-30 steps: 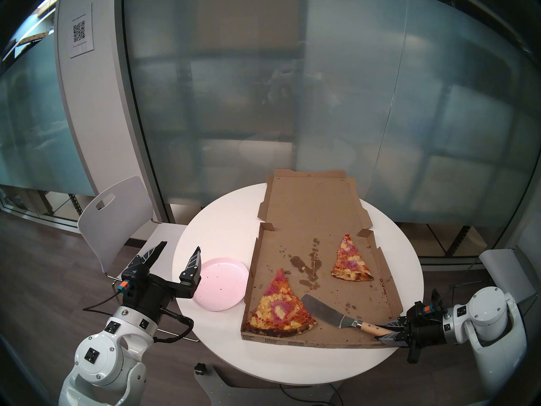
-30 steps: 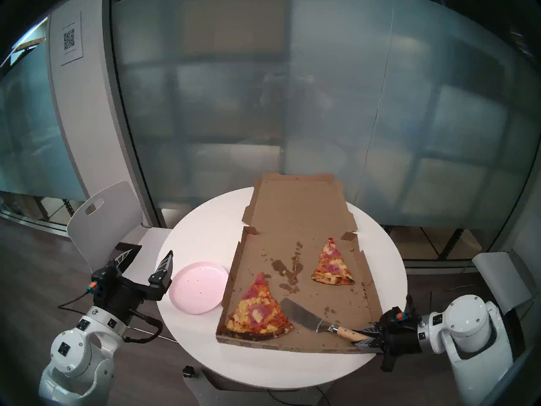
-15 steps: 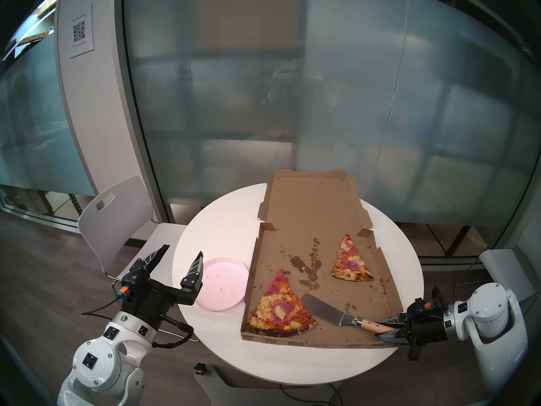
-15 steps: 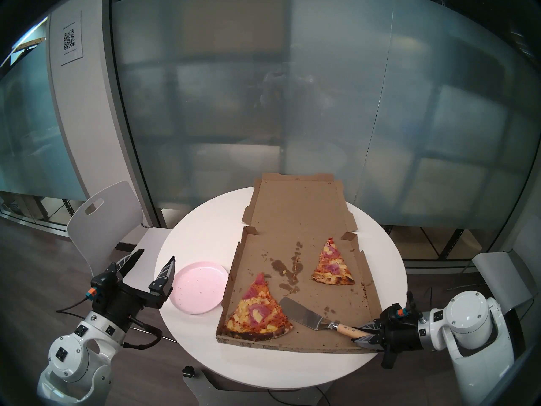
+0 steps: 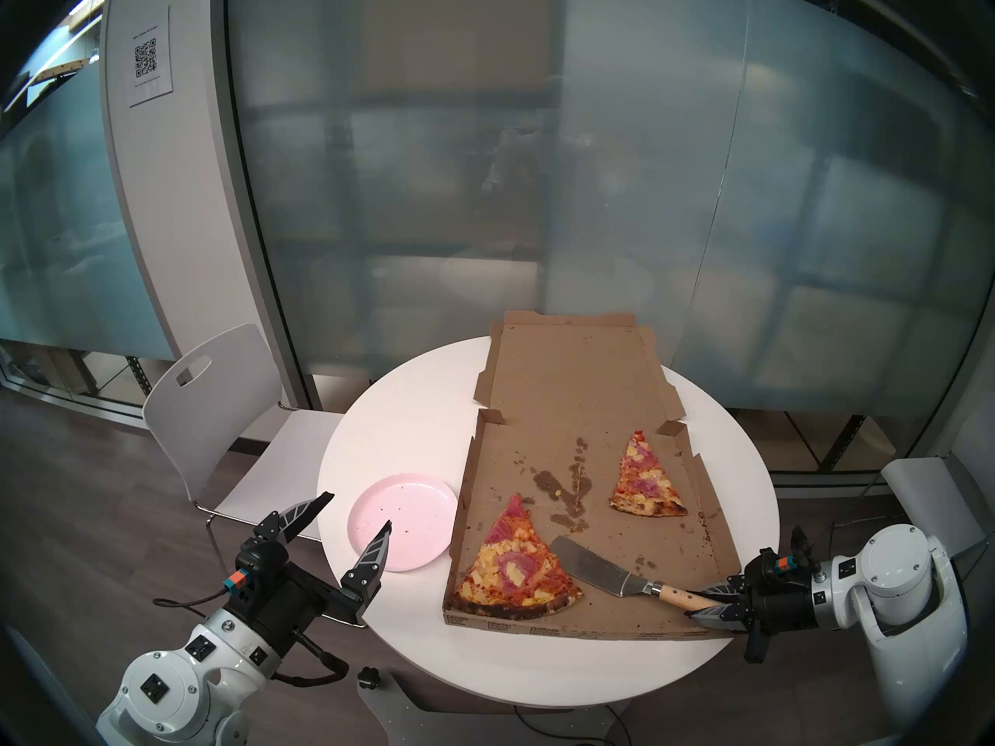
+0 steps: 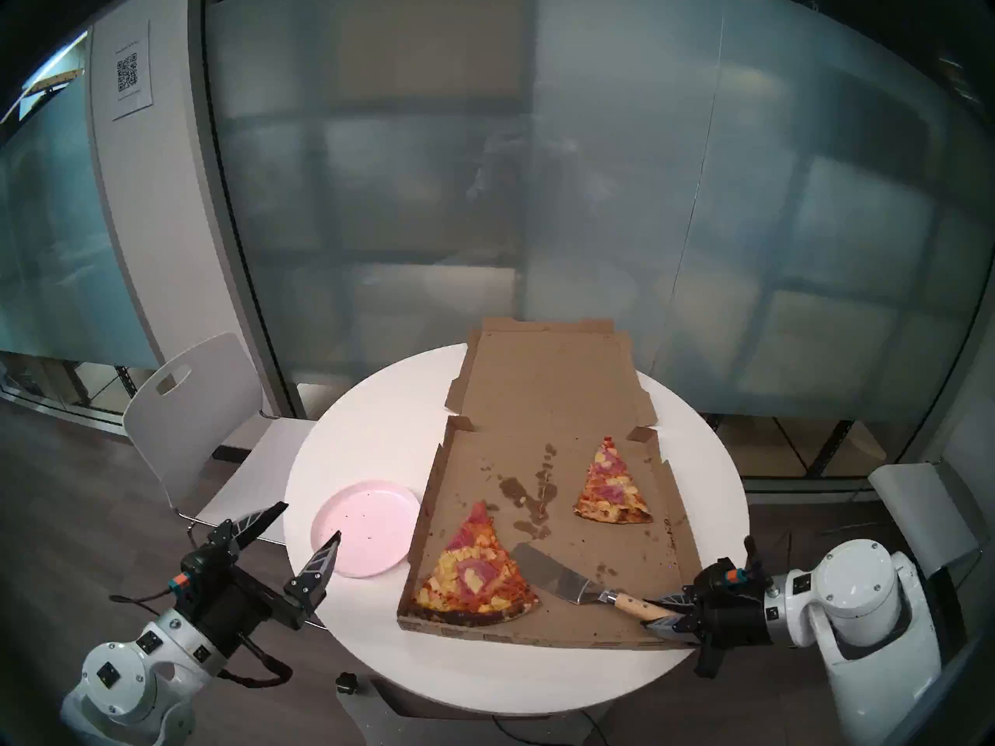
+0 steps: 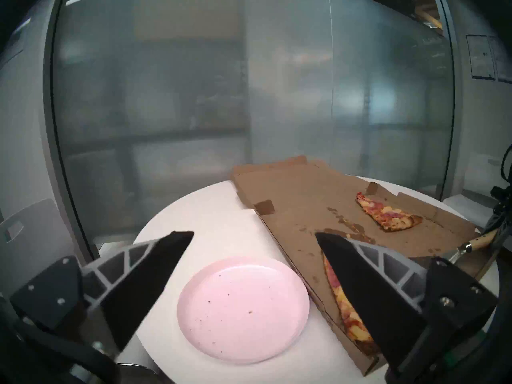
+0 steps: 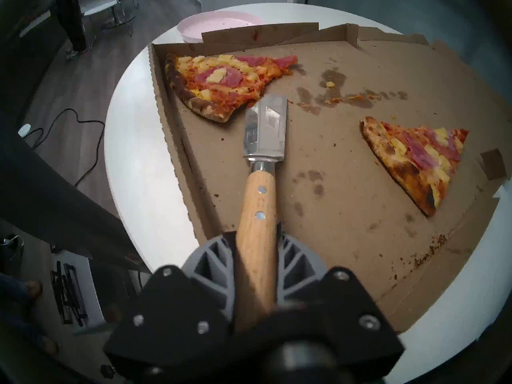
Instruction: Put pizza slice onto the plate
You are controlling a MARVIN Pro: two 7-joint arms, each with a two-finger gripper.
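The pizza slice (image 5: pixel 514 567) (image 8: pixel 221 81), wide with ham, pineapple and a charred crust, lies in the near left corner of the open box. The pale pink plate (image 5: pixel 401 519) (image 7: pixel 243 308) sits on the table just left of the box. My left gripper (image 5: pixel 359 509) (image 7: pixel 254 233) is open above the table, short of the plate's near left edge, its fingers spread and holding nothing. My right gripper (image 5: pixel 700 605) (image 8: pixel 256 236) is shut on the wooden handle of a metal spatula (image 5: pixel 595 564) (image 8: pixel 264 128). The blade's tip meets the slice's right edge.
A smaller slice (image 5: pixel 643 484) lies at the box's far right. The box lid (image 5: pixel 576 368) lies flat toward the glass wall. The round white table (image 5: pixel 404 416) has a white chair (image 5: pixel 215 406) at its left and another (image 5: pixel 937 497) at its right.
My left gripper has drawn back toward me and to the right, turning its open fingers toward the plate's near edge. The right gripper has nudged the spatula slightly left toward the slice.
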